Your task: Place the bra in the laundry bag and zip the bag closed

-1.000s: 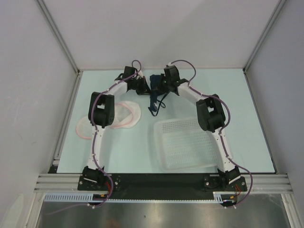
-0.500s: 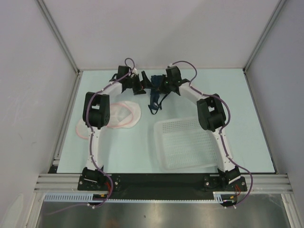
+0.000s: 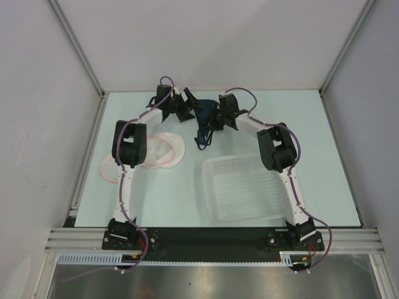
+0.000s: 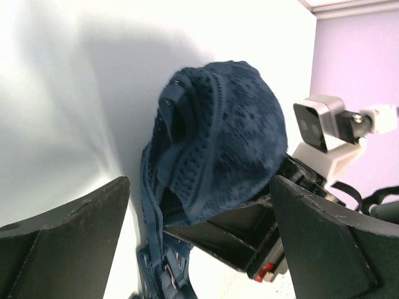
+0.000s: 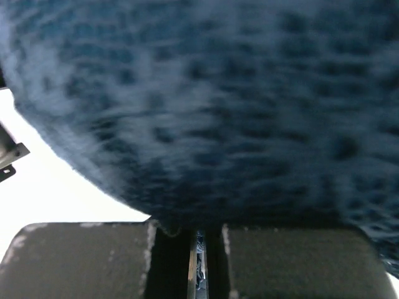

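Bra (image 3: 204, 120): bunched navy cloth held up over table (image 3: 312, 137), far centre at 12 o'clock, straps trailing down. Right gripper (image 5: 196, 243) pinched tight on its edge. Left gripper (image 3: 189, 104) at the bra's 9 o'clock, jaws spread wide, gripping nothing. Laundry bag (image 3: 169, 149) lies flat at the bra's 8 o'clock; white basket (image 3: 243, 187) at 5 o'clock

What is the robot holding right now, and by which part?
The right gripper pinches the navy bra by the edge of its cup. The left gripper stands open beside it and holds nothing.
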`<state>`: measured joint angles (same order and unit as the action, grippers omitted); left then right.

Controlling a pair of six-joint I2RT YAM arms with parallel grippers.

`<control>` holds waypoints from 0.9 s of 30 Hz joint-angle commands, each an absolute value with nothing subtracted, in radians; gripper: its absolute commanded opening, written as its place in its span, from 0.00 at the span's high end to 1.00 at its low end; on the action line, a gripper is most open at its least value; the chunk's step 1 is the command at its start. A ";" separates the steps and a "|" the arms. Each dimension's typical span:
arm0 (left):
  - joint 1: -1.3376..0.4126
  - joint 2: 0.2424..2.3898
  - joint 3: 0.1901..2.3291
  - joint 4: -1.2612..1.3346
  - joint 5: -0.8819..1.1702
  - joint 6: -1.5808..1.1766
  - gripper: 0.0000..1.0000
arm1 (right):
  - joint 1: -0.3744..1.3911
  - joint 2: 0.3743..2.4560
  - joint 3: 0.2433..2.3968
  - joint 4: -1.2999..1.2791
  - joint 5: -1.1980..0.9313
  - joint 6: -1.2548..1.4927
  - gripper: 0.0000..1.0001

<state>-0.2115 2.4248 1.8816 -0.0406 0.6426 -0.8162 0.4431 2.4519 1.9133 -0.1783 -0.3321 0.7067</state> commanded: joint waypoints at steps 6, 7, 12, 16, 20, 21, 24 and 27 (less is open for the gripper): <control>-0.235 2.461 1.879 0.076 0.666 -0.874 0.00 | 0.410 2.399 1.887 -0.095 -0.406 0.701 0.94; -0.235 2.462 1.868 0.148 0.693 -0.887 0.00 | 0.408 2.401 1.887 -0.092 -0.410 0.707 0.94; -0.248 2.511 1.911 0.221 0.761 -0.936 0.00 | 0.397 2.419 1.919 -0.097 -0.451 0.701 0.90; -0.253 2.545 1.916 0.316 0.781 -0.992 0.01 | 0.391 2.425 1.927 -0.098 -0.479 0.696 0.88; -0.261 2.556 1.908 0.337 0.761 -1.019 0.00 | 0.385 2.428 1.931 -0.092 -0.500 0.695 0.86; -0.262 2.560 1.913 0.337 0.758 -1.022 0.01 | 0.380 2.431 1.934 -0.092 -0.503 0.695 0.85; -0.265 2.572 1.924 0.344 0.747 -1.037 0.09 | 0.376 2.433 1.942 -0.097 -0.508 0.693 0.83; -0.265 2.574 1.911 0.360 0.720 -1.052 0.26 | 0.374 2.431 1.942 -0.117 -0.509 0.681 0.78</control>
<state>-0.2543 2.5610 1.8870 0.2939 0.7349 -1.0183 0.3805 2.4519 1.8973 -0.1223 -0.4850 0.7052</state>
